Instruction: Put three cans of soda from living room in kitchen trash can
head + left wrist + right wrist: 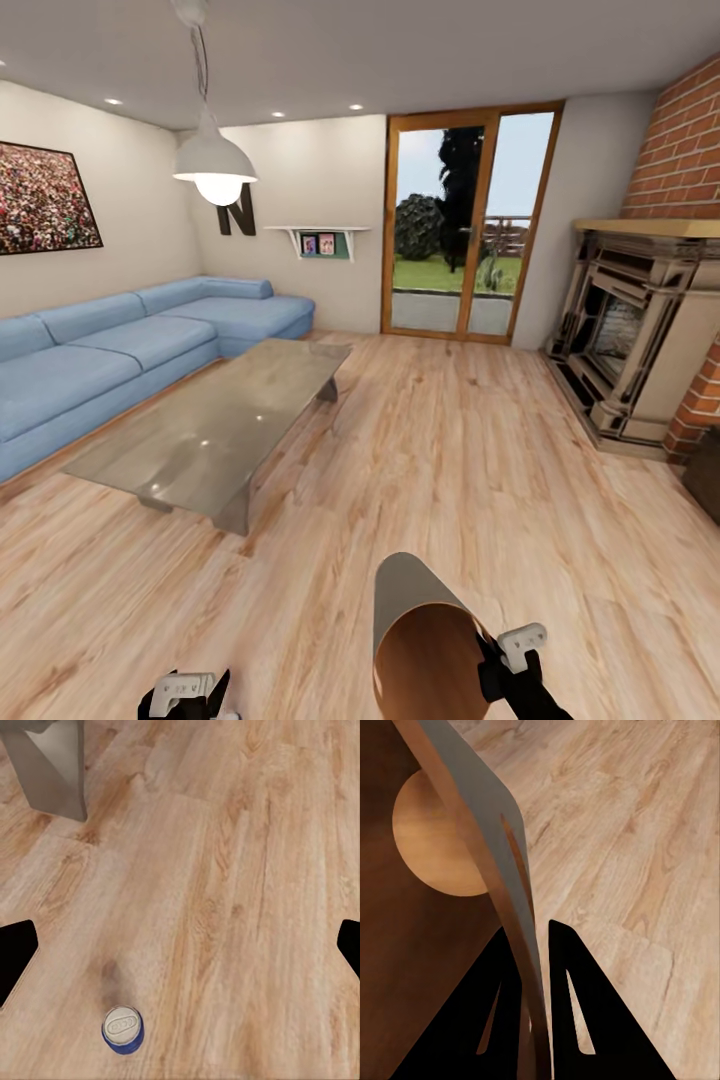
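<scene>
One can [122,1028], dark blue with a grey top, is standing upright on the wood floor [225,870] in the left wrist view, alone on bare boards. A grey table leg [52,765] is standing well apart from it. The left gripper [180,945] is hanging over the floor with its two black fingertips [15,952] spread wide, nothing between them; the can is sitting off toward one finger, not between the two.

The right gripper [534,1005] is pinching the wall of the bin [472,802], one finger inside, one outside. In the head view the bin [410,590] is being held tilted, its mouth toward the camera, pale grey outside, brown inside. The round bottom is showing in the right wrist view; no can is visible in the part seen.

The head view is taking in the living room: blue sofa [120,350] along the left wall, glass table [220,420] in front of it, black letter N [237,212], brick fireplace [630,340] at right, glass door [465,225] at the back, a white lamp [214,165] hanging above.
</scene>
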{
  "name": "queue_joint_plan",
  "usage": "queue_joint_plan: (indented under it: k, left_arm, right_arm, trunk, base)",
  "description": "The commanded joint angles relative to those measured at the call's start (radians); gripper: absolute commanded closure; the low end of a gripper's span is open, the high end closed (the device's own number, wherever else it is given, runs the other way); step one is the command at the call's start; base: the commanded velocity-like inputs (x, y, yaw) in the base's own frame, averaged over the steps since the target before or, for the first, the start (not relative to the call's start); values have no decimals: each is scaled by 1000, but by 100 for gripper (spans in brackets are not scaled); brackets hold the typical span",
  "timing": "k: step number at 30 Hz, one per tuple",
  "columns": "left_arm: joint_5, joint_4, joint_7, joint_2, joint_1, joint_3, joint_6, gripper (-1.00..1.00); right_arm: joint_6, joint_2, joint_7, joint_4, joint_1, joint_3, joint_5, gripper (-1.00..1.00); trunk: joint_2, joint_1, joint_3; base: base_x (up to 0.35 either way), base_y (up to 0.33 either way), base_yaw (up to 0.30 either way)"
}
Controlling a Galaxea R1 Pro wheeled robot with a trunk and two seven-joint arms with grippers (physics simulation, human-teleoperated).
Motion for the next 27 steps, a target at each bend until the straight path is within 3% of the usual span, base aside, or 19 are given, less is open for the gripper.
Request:
queue_joint_plan:
  k: [1,6,13,20,22,23,24,27]
  left_arm:
    - [0,0,0,0,0,0,0,-100]
    - [-2,-1,0,0,-1,0,10,-100]
    - [-2,-12,-1,2,-14,-2,119,-100]
    - [-9,-6,0,5,-118,-3,260,-100]
    - [-9,-4,0,6,-146,-3,302,-100]
    - [-10,-4,0,6,-163,-3,331,-100]
    - [-10,-4,0,6,-168,-3,339,-100]
    - [-11,-3,1,6,-184,-3,350,-100]
  right_arm:
    - [1,0,7,-2,0,-1,-7,100]
    - [0,-2,6,-1,0,-3,-10,100]
    - [1,-5,6,-9,-2,-9,-13,100]
    - [30,3,7,-60,-16,-6,-16,100]
    - [99,5,8,-111,-35,-3,-17,100]
    - [237,7,12,-201,-65,-1,-18,100]
    - [298,10,14,-246,-84,1,-19,100]
    - [397,31,14,-308,-134,2,-18,100]
  trunk:
    - [0,0,0]
    - [0,0,0]
    - [0,0,0]
    - [0,0,0]
    - [0,0,0]
    - [0,0,0]
    - [0,0,0]
    - [0,0,0]
  base:
    - [254,197,0]
    - [215,143,0]
    - [92,30,0]
    - [17,5,0]
    - [4,1,0]
    - [2,0,0]
    - [1,0,0]
    - [0,0,0]
